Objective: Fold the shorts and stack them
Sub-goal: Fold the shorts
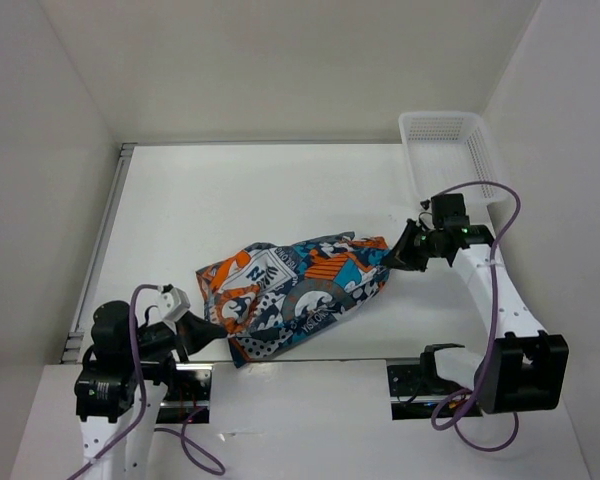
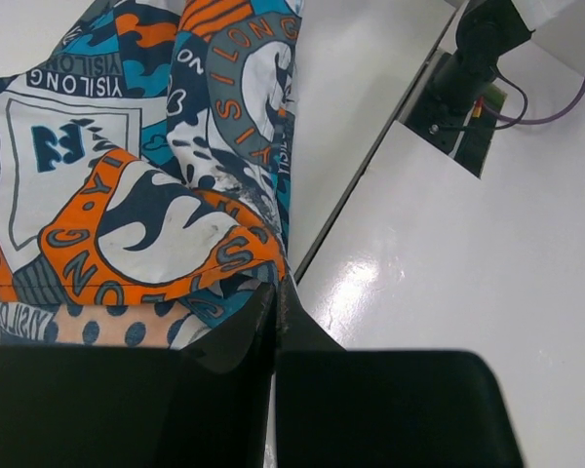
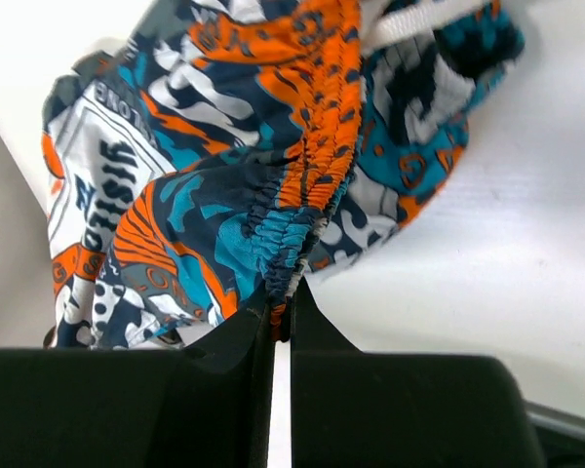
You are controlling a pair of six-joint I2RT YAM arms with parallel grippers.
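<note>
Left fingers (image 1: pixel 213 332) shut, pinching the shorts (image 1: pixel 295 290) near the surface's (image 1: pixel 230 190) near edge. Shorts bunched mid-surface: likely light, floppy, so grip seams. Right fingers (image 1: pixel 393 259) clamped on the elastic waistband (image 3: pixel 307 185). Basket (image 1: pixel 477 150) in the far-right corner.

The shorts (image 2: pixel 156 234) carry the printed word "YISILONG", upside down on a white band at 10 o'clock in the left wrist view. The same word curves around a round badge (image 2: pixel 249 68) at 12 o'clock. Other lettering is not readable.
</note>
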